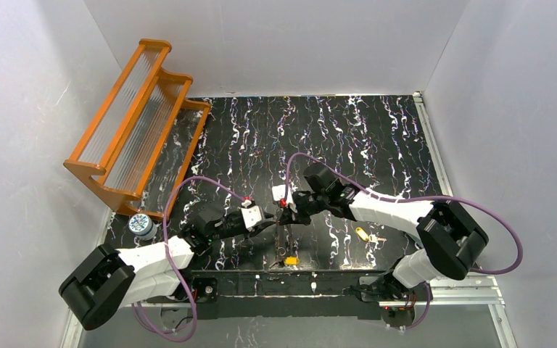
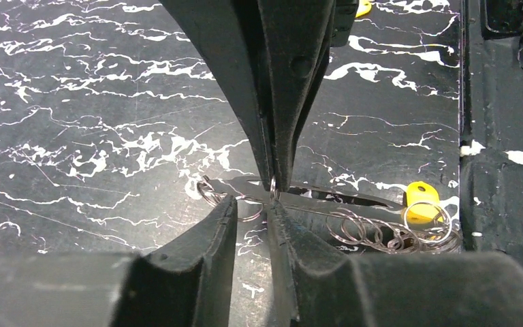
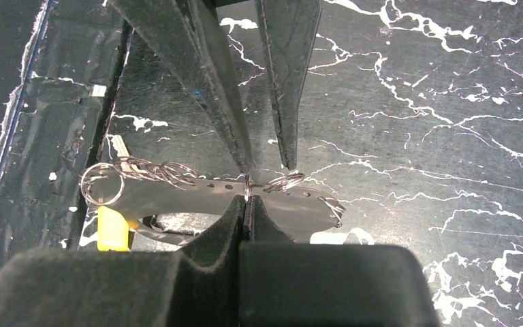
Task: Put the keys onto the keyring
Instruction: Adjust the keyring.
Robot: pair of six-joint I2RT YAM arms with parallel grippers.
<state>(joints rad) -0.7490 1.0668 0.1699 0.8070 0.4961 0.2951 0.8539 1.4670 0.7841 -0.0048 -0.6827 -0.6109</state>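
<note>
Right gripper: clenched on the keyring.
Left gripper: fingers narrowly parted at the keyring; grasp cannot be told.
Key: seen beside the keyring's end.

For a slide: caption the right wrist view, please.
Right fingers pinch a small metal ring opposite the left fingers; a yellow-headed key lies by linked rings.

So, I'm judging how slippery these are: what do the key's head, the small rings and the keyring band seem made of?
Key's head: opaque yellow plastic by its look, smooth and evenly coloured. Small rings: thin silvery metal wire, glinting in coils. Keyring band: probably flat metal, from its grey sheen and row of small holes; glossy plastic can't be ruled out.
</note>
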